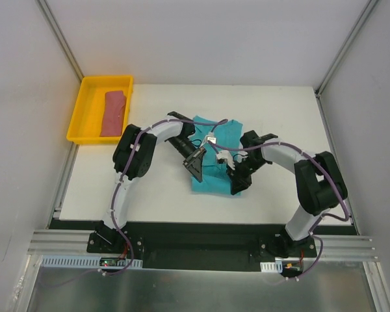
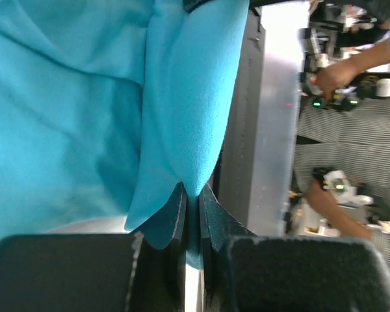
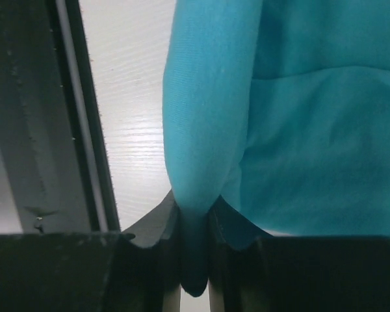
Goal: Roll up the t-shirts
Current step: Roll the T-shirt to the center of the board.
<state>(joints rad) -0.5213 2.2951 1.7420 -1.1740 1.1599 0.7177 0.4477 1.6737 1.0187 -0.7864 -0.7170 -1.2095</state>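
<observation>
- left pincer (image 2: 192, 195): pressed together, pinching a fold of the teal t-shirt (image 2: 65, 117); cloth comes up from between the fingers
- right pincer (image 3: 194, 208): also clamped on a fold of the same shirt, with the white table (image 3: 136, 130) just beside it
- top view: teal shirt lies rumpled mid-table, left pincer at its left side, right pincer at its near right side
- far left corner: red-pink t-shirt (image 1: 114, 112) lies in the yellow tray (image 1: 93, 104), well apart from the teal 1
</observation>
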